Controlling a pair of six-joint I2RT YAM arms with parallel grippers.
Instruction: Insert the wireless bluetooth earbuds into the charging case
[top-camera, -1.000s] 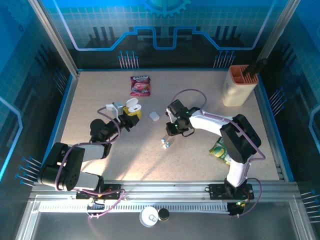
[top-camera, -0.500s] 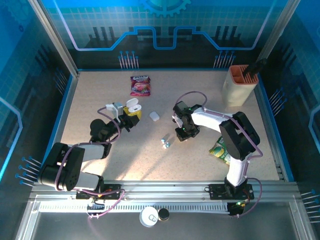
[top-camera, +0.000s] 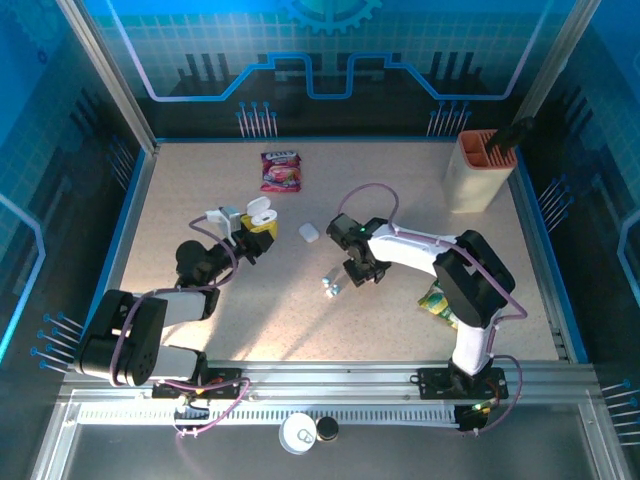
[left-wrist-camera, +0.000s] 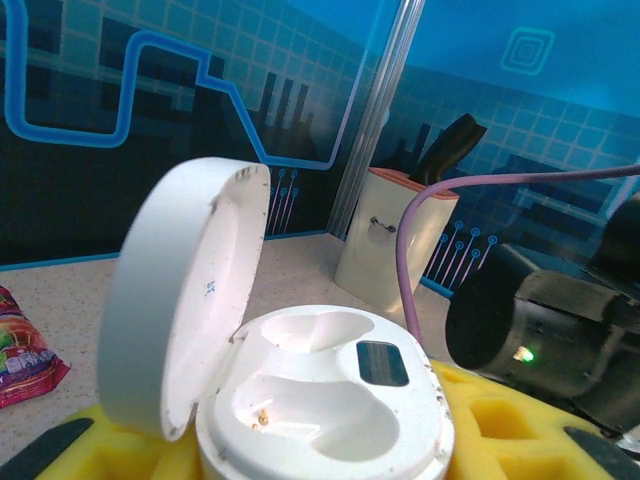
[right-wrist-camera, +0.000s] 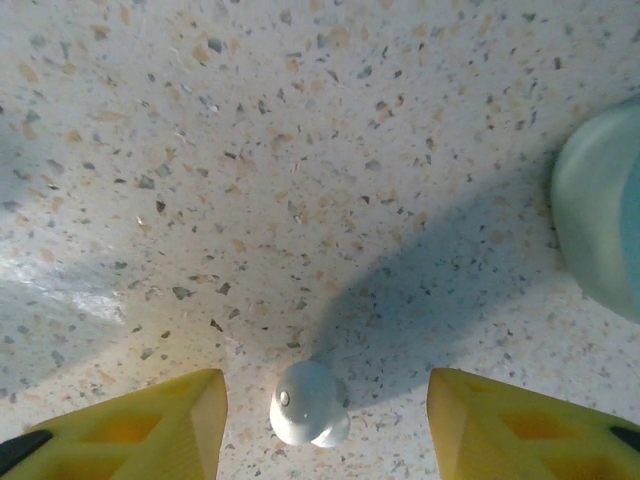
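Right gripper (right-wrist-camera: 327, 412) half open, empty, straddling an earbud (right-wrist-camera: 308, 403) on the table (right-wrist-camera: 300, 150), centre. Close off-centre and that tiny thing could squirt away. Left gripper (left-wrist-camera: 320, 455) clamps the open case (left-wrist-camera: 320, 395), over left.

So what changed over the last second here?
The right tool opened its jaws and shifted slightly to the right; an earbud lies between its fingers. The left tool, gripping the open charging case, edged left. Snack bag and white pod stayed.
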